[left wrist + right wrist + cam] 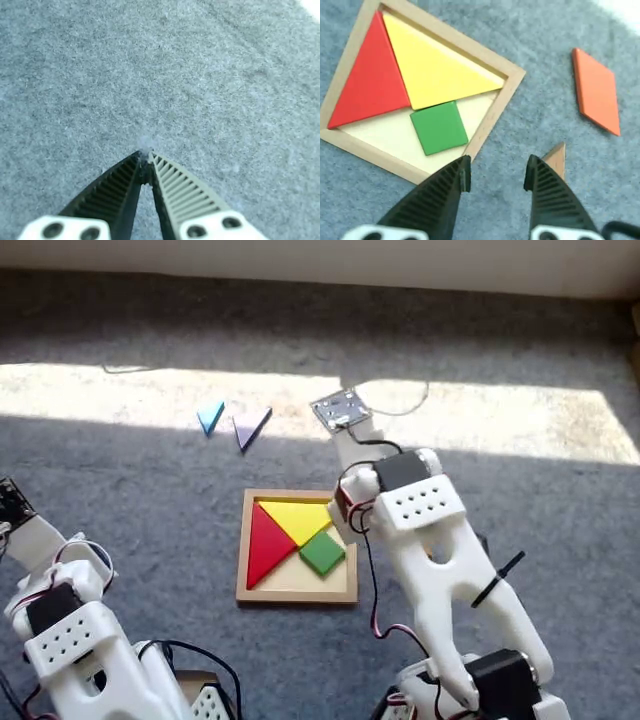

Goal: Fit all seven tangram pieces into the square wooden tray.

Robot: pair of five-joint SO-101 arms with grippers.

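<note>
Right fingers (pixel 440 195) apart, tray (pixel 504 97) edge just beside | tan triangle (pixel 556 157) behind one | left fingers (pixel 177 182) together

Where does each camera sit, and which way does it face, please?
High view: fixed overhead, looking down on the wooden tray, left arm and right arm.
Left wrist view: on the left arm, looking along the shut left tool at grey mat.
Right wrist view: on the right arm, looking past the open right tool at the orange piece.
Shared: high and right wrist views both show the wooden tray.
</note>
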